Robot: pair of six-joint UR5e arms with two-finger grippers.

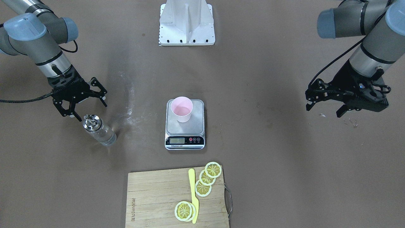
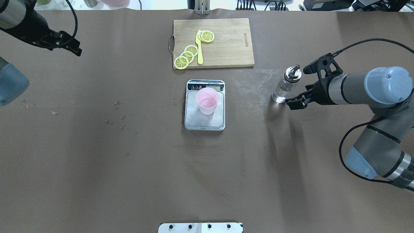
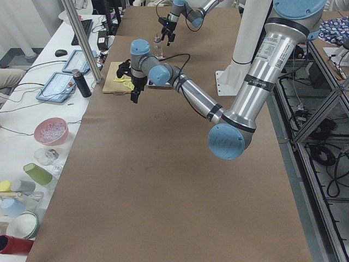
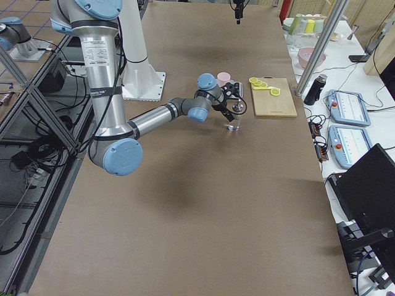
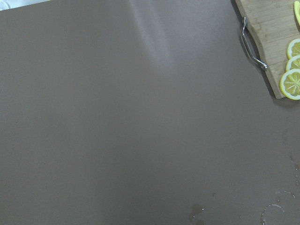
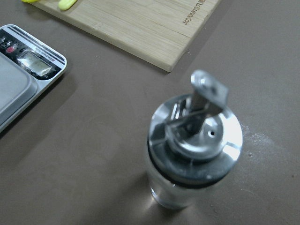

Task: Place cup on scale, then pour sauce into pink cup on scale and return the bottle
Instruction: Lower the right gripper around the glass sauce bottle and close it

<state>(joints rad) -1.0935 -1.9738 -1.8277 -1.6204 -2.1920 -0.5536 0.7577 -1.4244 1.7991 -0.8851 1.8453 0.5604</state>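
Note:
The pale pink cup stands upright on the steel platform of the scale at the table's middle; both also show in the overhead view, cup and scale. The clear glass bottle with a silver spout cap stands on the table on my right side and holds clear sauce. It shows large in the right wrist view. My right gripper is open just behind the bottle, fingers apart from the glass. My left gripper is open and empty, far off over bare table.
A wooden cutting board with lemon slices and a yellow knife lies past the scale, on the operators' side. The white robot base plate is on the robot's side. Small droplets spot the table left of the scale.

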